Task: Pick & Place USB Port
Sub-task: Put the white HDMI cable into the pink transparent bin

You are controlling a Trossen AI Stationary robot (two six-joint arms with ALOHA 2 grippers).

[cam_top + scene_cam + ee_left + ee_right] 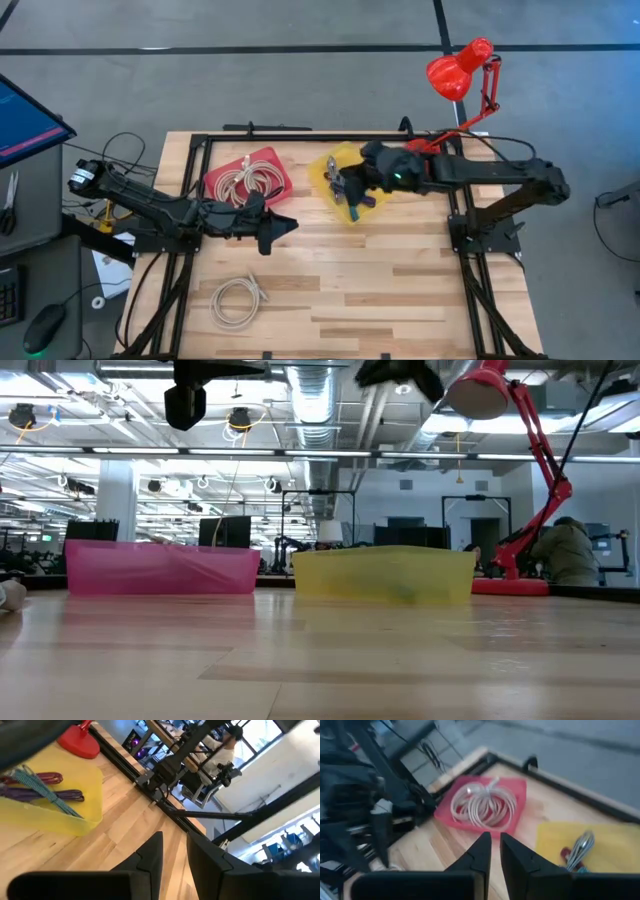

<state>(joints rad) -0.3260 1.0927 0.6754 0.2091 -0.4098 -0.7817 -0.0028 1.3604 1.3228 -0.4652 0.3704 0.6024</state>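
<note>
A yellow tray (325,168) at the table's far middle holds several cables (45,790), purple, red and braided grey. My right gripper (493,845) hovers high over this tray, tipped down toward the red tray (275,160), a narrow gap between its fingers and nothing in it. The red tray holds a coiled white USB cable (482,805). A second white coil (238,300) lies on the wood near the front left. My left gripper (175,852) hangs open and empty above the table, between the red tray and the table's middle.
A red desk lamp (460,70) stands at the far right corner, its base beside the yellow tray. A black frame rail (300,135) runs along the table's far edge and sides. Bare wood lies across the middle and right of the table (400,290).
</note>
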